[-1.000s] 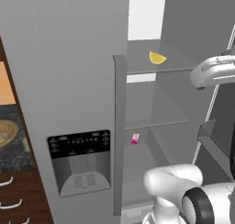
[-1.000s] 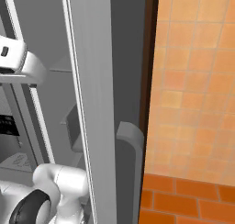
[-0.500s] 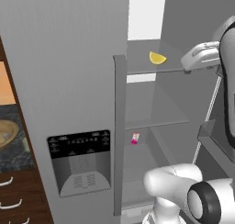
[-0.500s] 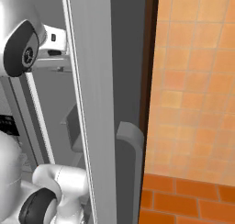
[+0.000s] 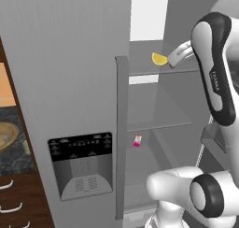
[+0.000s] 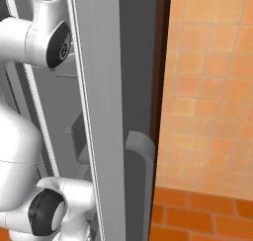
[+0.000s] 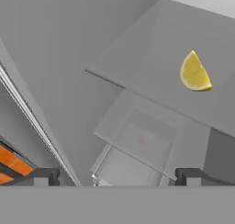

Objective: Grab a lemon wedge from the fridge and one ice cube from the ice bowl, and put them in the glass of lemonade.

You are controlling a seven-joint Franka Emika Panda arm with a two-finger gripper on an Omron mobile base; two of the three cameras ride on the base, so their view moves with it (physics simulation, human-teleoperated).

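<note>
The grey fridge (image 5: 70, 59) has its right door (image 6: 99, 111) swung open. The yellow lemon wedge (image 5: 159, 59) lies on the upper shelf (image 5: 144, 72). My gripper (image 5: 174, 58) hovers just right of the wedge at shelf height, open and holding nothing. In the hand view the lemon wedge (image 7: 194, 73) sits at the upper right, ahead of the spread fingertips (image 7: 42, 176). The rim of the wooden ice bowl (image 5: 5, 136) peeks in at the far left, on the dark counter. The ice cube and the glass of lemonade are out of view.
A small pink-and-white packet (image 5: 137, 140) lies below the lower fridge shelf. The closed left door carries a black dispenser panel (image 5: 81, 164) and a long handle (image 5: 122, 138). Door bins (image 5: 219, 140) hang on the right. An orange tiled wall (image 6: 212, 87) stands beyond the open door.
The arm has risen and swung the hand left into the fridge, from the door side up to the top shelf beside the lemon wedge. The jaws stayed open.
</note>
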